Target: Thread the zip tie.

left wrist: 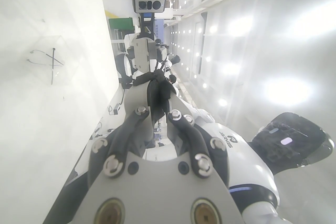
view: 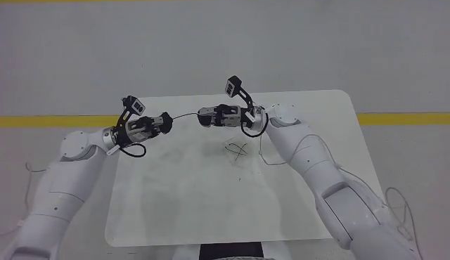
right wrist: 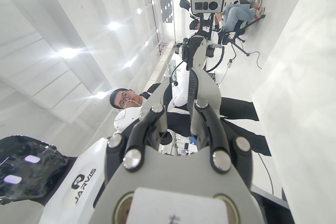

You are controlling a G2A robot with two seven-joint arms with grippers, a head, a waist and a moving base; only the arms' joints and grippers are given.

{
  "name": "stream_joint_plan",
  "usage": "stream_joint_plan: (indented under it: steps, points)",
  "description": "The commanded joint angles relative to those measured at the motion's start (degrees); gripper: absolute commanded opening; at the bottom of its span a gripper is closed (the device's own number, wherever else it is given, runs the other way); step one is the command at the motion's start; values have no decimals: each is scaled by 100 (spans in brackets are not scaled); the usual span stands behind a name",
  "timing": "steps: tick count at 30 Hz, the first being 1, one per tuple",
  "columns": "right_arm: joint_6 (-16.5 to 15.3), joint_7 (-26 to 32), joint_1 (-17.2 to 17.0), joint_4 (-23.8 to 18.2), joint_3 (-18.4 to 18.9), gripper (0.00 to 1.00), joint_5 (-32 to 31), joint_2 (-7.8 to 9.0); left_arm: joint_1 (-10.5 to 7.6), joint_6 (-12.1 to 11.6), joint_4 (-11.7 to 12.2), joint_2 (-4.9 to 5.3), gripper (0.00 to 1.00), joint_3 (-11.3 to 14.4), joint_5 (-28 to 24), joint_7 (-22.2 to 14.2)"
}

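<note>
Black and hair-thin, the zip tie (view: pixel 185 115) is stretched in the air between the two grippers, above the white table's (view: pixel 176 204) far side, at about 10 to 11 o'clock from its centre. From that I judge the step in hand to be feeding the tail into the head — so the strand should be kept taut and level and both wrists squared on one line. The advance should be slow and without twist, since so thin a tie would likely buckle if pushed off-axis. The left gripper (view: pixel 167 121) has its fingers pinched together on the tie's 9 o'clock end. The right gripper (view: pixel 202 116) is still part open, meeting the 3 o'clock end. Spare ties (view: pixel 237 150) lie crossed on the table, just toward 12 o'clock of centre.
</note>
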Motion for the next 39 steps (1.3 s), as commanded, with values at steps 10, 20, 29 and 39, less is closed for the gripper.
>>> stream_joint_plan:
  steps: [10, 20, 29, 39]
  points:
    - [36, 85, 39, -2, -25, 12, 30, -20, 0, 0, 0, 0, 0, 0, 0, 0]
    - [52, 113, 30, -41, -26, 5, 13, -16, 0, 0, 0, 0, 0, 0, 0, 0]
    - [53, 56, 18, -71, -23, 0, -53, -4, 0, 0, 0, 0, 0, 0, 0, 0]
    - [55, -449, -29, -92, -8, 0, -394, 43, 100, 42, -188, -8, 100, -3, 8, 291]
